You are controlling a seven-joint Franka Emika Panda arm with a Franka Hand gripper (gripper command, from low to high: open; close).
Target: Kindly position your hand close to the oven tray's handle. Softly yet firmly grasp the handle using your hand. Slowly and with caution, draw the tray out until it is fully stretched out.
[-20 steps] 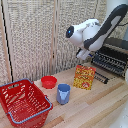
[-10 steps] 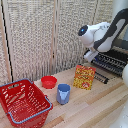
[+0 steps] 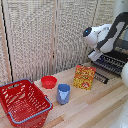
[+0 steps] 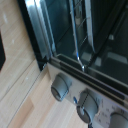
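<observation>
Exterior view: the oven tray is sitting inside the black toaster oven at the exterior view's right, above the wooden table.

Its thin silver wires are running in a dark frame, with the slim dark handle lying along the front edge near the yellow box. The white arm is hanging just above the tray; its gripper is not showing clearly, so I cannot tell whether the fingers are apart or together. Wrist view is showing the oven's glass door and grey knobs close up. Farther off, a blue cup, a red bowl and a red wire basket are sitting on the table.
</observation>
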